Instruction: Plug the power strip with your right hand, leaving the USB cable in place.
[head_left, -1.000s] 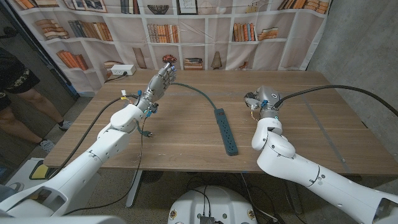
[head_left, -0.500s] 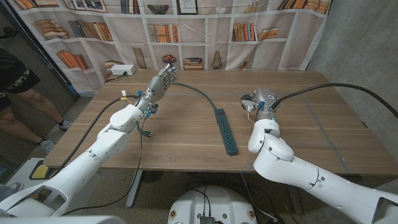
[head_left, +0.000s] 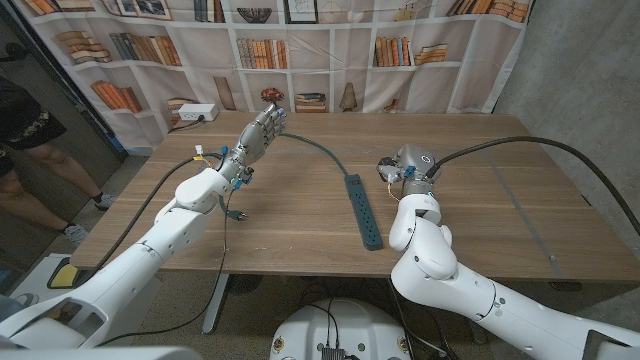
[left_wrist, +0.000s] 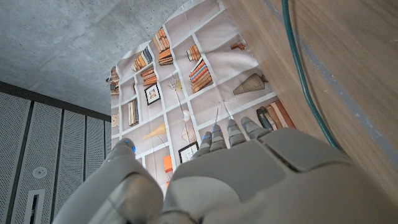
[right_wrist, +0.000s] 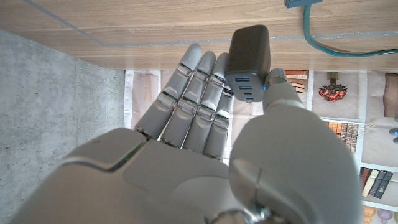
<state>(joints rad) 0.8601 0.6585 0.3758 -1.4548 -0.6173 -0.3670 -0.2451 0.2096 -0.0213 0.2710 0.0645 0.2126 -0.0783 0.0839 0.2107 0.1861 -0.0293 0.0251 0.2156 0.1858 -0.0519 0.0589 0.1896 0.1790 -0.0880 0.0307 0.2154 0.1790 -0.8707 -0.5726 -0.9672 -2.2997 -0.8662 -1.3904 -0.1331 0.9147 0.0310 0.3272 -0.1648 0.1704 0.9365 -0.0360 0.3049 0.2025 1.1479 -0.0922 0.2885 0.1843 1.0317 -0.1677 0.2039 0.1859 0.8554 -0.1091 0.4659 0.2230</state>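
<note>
A dark teal power strip (head_left: 364, 210) lies lengthwise at the middle of the wooden table (head_left: 300, 235). Its green cable (head_left: 312, 146) curves off toward the back left. My right hand (head_left: 403, 167) hovers just right of the strip's far end. In the right wrist view this right hand (right_wrist: 205, 124) pinches a dark charger block (right_wrist: 249, 53) with blue USB ports between thumb and fingers, with the strip's end (right_wrist: 303, 3) and green cable (right_wrist: 329, 43) close by. My left hand (head_left: 261, 127) is raised over the table's back left, fingers straight and apart, holding nothing. The left wrist view shows the left hand (left_wrist: 236, 174) and green cable (left_wrist: 300, 68).
A thick black cable (head_left: 520, 143) arcs over the table's right side. A white box (head_left: 195, 113) sits on the table at its back left corner. A person (head_left: 22, 150) stands at the left edge. A bookshelf backdrop (head_left: 330, 50) hangs behind the table.
My right hand has moved left, closer to the power strip's far end, still holding the charger block. The left arm and the strip have not moved.
</note>
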